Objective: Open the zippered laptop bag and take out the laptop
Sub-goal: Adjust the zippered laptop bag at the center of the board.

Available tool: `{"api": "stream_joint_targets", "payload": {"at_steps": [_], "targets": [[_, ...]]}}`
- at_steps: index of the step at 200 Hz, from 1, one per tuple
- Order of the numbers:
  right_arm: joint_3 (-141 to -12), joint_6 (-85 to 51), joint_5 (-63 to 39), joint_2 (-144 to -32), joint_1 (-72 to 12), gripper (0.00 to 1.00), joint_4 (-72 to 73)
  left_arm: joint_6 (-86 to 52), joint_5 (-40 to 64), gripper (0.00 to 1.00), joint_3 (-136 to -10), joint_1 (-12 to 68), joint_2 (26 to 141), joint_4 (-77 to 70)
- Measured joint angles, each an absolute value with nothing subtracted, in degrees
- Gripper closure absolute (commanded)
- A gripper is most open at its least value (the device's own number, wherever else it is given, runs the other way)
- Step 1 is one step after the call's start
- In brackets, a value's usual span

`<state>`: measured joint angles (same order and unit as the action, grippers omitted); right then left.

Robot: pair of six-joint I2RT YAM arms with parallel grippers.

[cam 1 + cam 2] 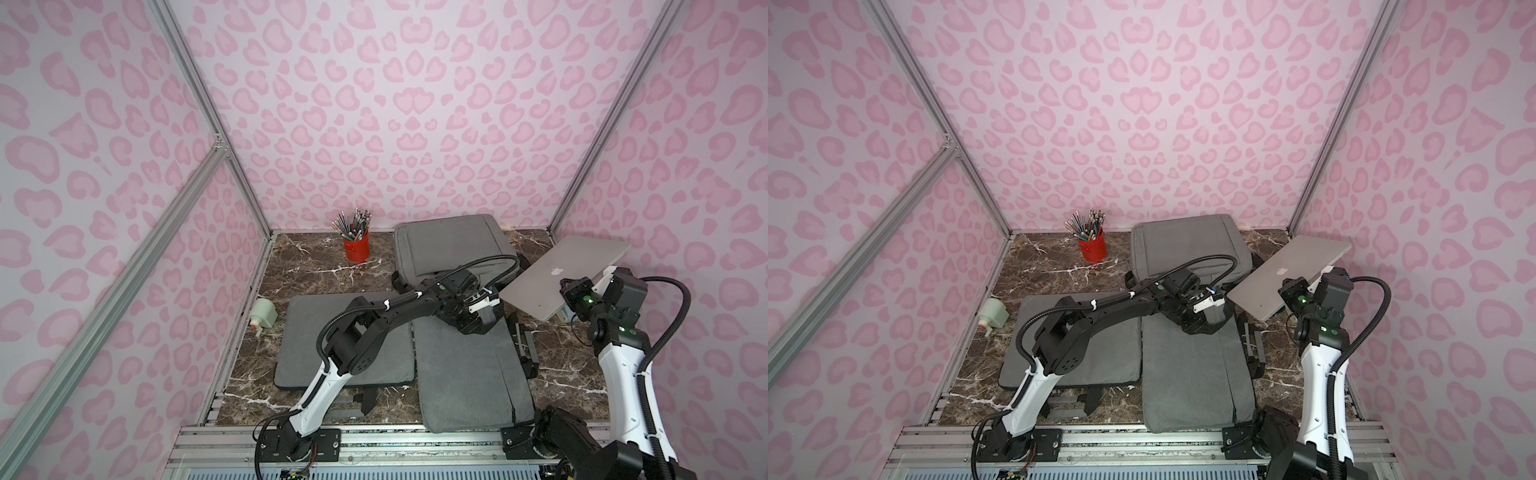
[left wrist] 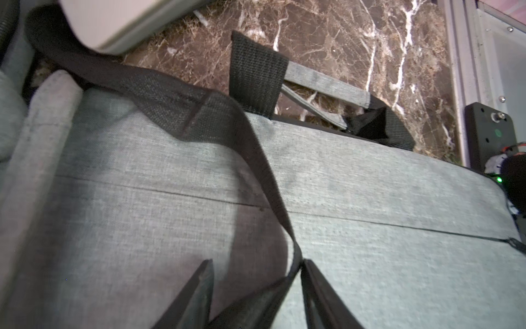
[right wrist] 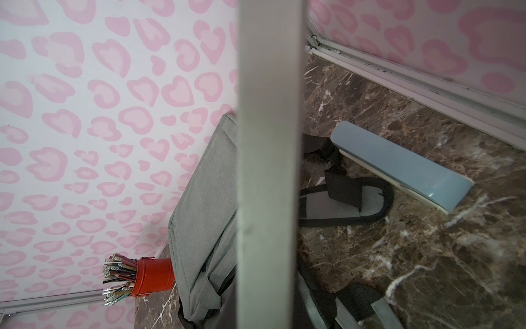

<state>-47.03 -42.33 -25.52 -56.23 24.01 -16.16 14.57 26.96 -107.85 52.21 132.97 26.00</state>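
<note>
The laptop (image 1: 565, 276) is out of the bag and up in the air at the right of both top views, silver lid tilted, logo showing. The right gripper (image 1: 562, 312) is clamped on its lower edge; in the right wrist view the laptop's edge (image 3: 269, 171) runs straight up the middle of the frame. The left gripper (image 2: 256, 287) sits low over a grey laptop bag (image 2: 370, 228), jaws partway apart with a black strap (image 2: 199, 114) running between them, touching one finger (image 2: 316, 287); gripped or not, I cannot tell. Count three grey bags in a top view: one lower centre (image 1: 469, 374), one to its left (image 1: 332, 332), one at the back (image 1: 449, 245). One red cup of pencils (image 1: 356, 245), one pale green bottle (image 1: 264, 313) lying at the left. One blue bar-shaped item (image 3: 398, 165). Brown marble tabletop (image 1: 316, 274), pink leopard-print walls (image 1: 374, 104).
</note>
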Motion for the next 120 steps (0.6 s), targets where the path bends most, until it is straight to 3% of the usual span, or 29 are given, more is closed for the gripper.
{"api": "stream_joint_targets", "payload": {"at_steps": [13,28,56,120], "targets": [[-46.92,-42.33,-25.54,-56.23,24.01,1.0,-16.25,14.57,26.76,0.64,-109.1,52.23,133.8,26.3],[-46.92,-42.28,-25.76,-56.23,24.05,1.0,-16.19,14.57,26.68,0.81,-109.67,52.27,133.97,26.79],[-46.41,-42.26,-26.2,-56.18,24.38,1.0,-16.12,14.52,26.0,0.96,-110.17,52.29,133.97,27.33],[-45.84,-42.59,-27.51,-56.14,24.6,1.0,-15.7,14.37,22.26,0.98,-114.24,49.8,132.57,30.39]]}}
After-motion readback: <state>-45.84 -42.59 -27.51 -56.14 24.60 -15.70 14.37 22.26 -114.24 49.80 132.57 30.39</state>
